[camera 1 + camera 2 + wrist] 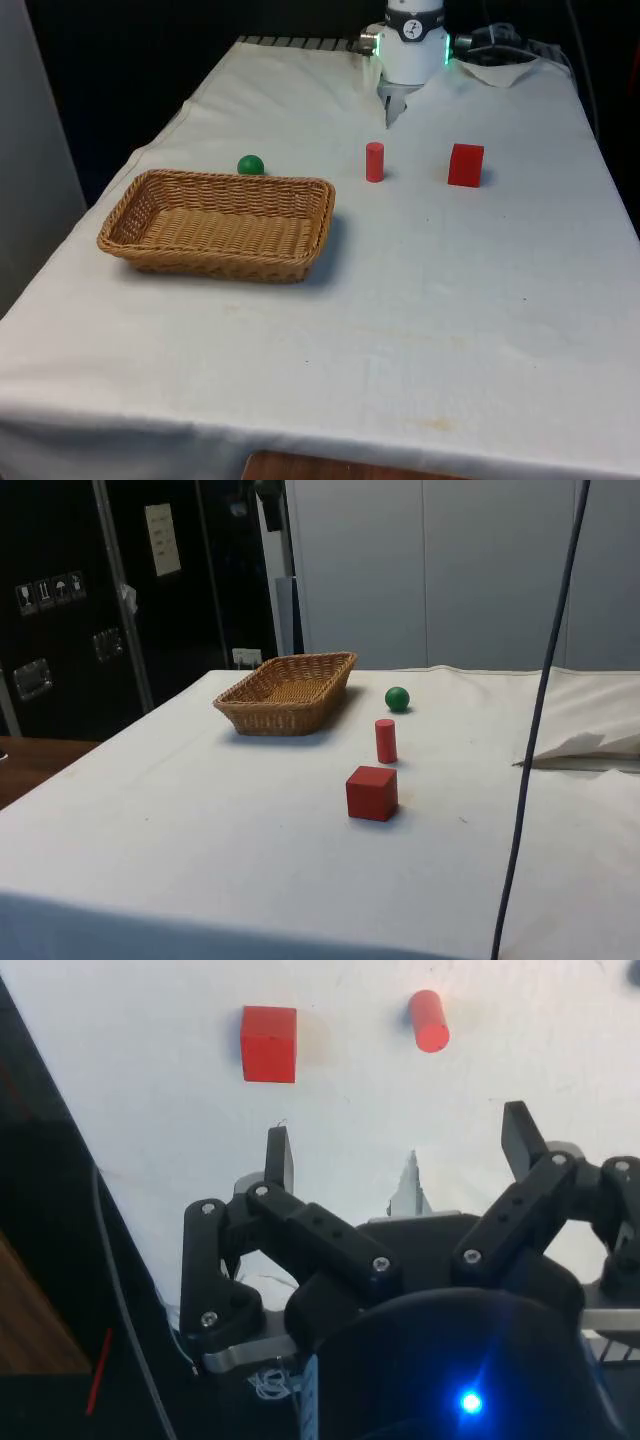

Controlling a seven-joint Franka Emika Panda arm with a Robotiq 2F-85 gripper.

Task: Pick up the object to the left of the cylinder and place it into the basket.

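A small green ball (250, 165) (397, 698) lies on the white cloth just behind the wicker basket (210, 262) (275, 723), to the front view's left of an upright red cylinder (374, 161) (386, 740) (429, 1020). On the cylinder's other side stands a red cube (465, 164) (372, 792) (268, 1043). My gripper (391, 108) (396, 1138) hangs at the table's far end, behind the cylinder and well away from the ball. It is open, its fingers (278, 1155) spread wide with nothing between them. The basket holds nothing.
Rumpled cloth (500, 70) lies at the far end beside the robot's base. A dark cable (535, 730) hangs down across the side view. The table's edge runs close along the basket's left side in the front view.
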